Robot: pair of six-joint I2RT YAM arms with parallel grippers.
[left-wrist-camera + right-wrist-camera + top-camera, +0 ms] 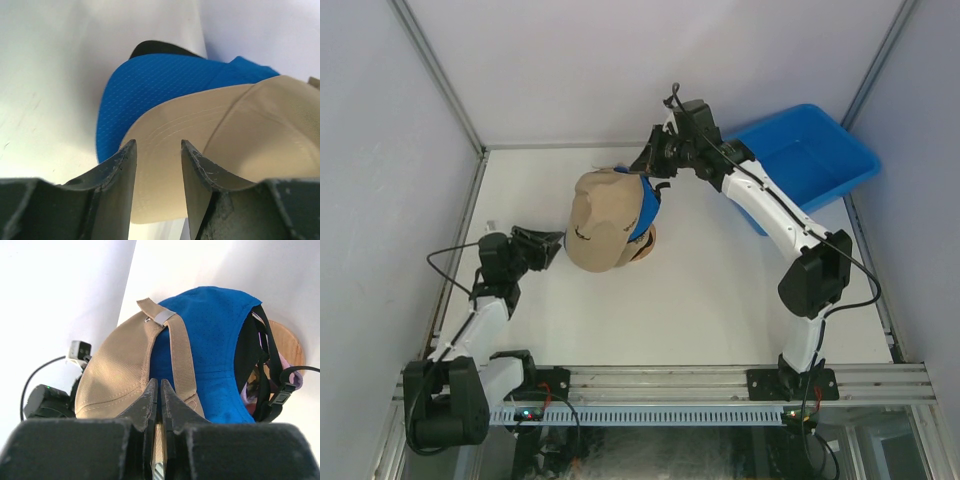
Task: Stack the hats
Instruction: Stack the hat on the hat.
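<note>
Two ends of the tan hat [600, 225]: right gripper [160, 386] pinches its strap, left gripper [159, 146] (half open, empty) faces the brim.

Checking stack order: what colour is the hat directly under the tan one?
Blue hat, dotted with small perforations; right wrist view shows it best.

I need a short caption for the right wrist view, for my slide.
Right gripper shut on the back strap of the tan cap, with a blue cap under it.
</note>
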